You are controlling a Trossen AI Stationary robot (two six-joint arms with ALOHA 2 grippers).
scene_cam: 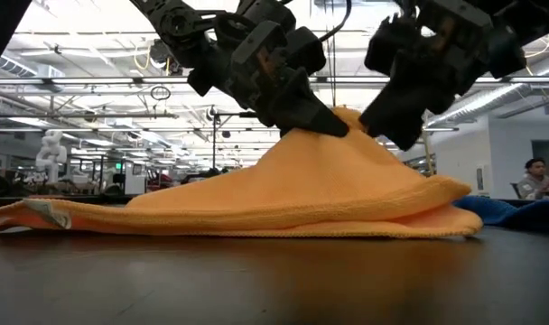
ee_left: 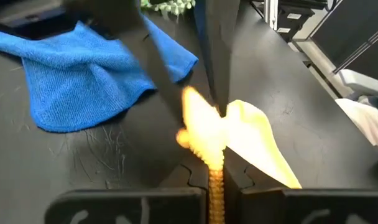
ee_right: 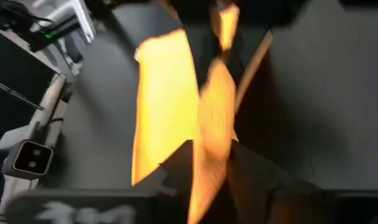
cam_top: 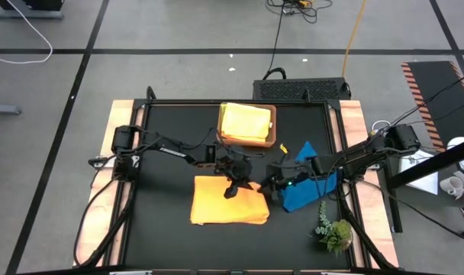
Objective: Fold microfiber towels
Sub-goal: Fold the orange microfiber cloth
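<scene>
Two dark pincers are met over the orange microfiber towel (cam_top: 228, 208), which lies near the front middle of the black counter (cam_top: 163, 111).

Left pincer (ee_left: 215, 163): clamped tight on a pinch of orange cloth, seen gathered between its fingers in the left wrist view. In the low view the cloth is drawn up to a peak at its tip (scene_cam: 315, 122), while the rest of the towel lies flat.

Right pincer (ee_right: 207, 165): orange cloth is seen between its fingers in the right wrist view, but whether it is gripped or being let go cannot be told. In the high view it sits (cam_top: 276, 183) just beside the towel's right rear corner, close to the left pincer (cam_top: 236, 186).

A crumpled blue microfiber towel (cam_top: 302, 183) lies at the right, partly under the right arm. A yellow cloth (cam_top: 246, 121), folded, rests in the brown rectangular tray (cam_top: 273, 130) at the back. A small green plant sprig (cam_top: 335, 229) stands at the front right.

Step judged: a fold on the orange towel, with an edge raised mid-lift, possibly a hand-over between arms.

Next move judged: the raised edge is to be carried across to the opposite side and laid down squarely, tension being kept so the layer beneath is not dragged.
</scene>
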